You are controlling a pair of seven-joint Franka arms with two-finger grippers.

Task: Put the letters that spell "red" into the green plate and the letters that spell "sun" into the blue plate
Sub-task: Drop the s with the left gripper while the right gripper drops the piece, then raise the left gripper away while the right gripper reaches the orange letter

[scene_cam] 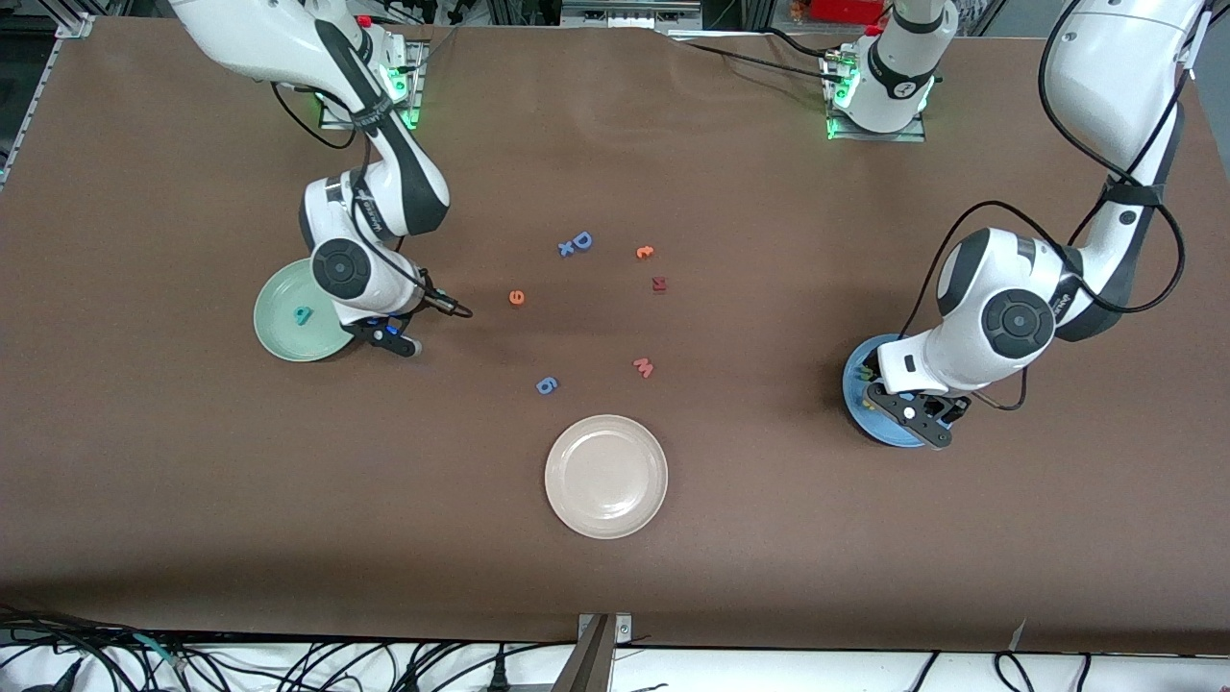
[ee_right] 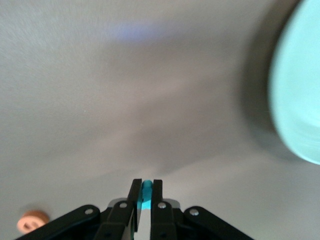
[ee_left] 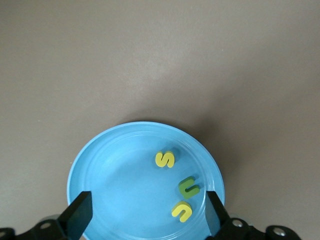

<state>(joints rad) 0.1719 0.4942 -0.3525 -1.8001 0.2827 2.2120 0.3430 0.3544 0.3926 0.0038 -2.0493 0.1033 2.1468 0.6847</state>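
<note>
Front view: brown table (scene_cam: 769, 538). Left gripper (ee_left: 145, 217) over blue plate (ee_left: 100, 165), jaws wide apart, empty; s, u, n (ee_left: 182, 212) inside. Right gripper (ee_right: 144, 202) beside green plate (scene_cam: 279, 332), pinching teal letter (ee_right: 146, 192); teal d (scene_cam: 303, 314) in plate; orange e (scene_cam: 517, 297) near table centre.

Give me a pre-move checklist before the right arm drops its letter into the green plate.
1. Right tool shut on a teal letter: ok.
2. Right tool over the green plate: not ok; it hangs over the table beside the plate's rim.
3. Green plate already holds a teal letter: ok.
4. Orange "e" in the green plate: not ok; it lies on the table.
5. Blue plate holds the yellow "s", the green letter and the other yellow letter: ok.
6. Left tool open over the blue plate, holding nothing: ok.
</note>
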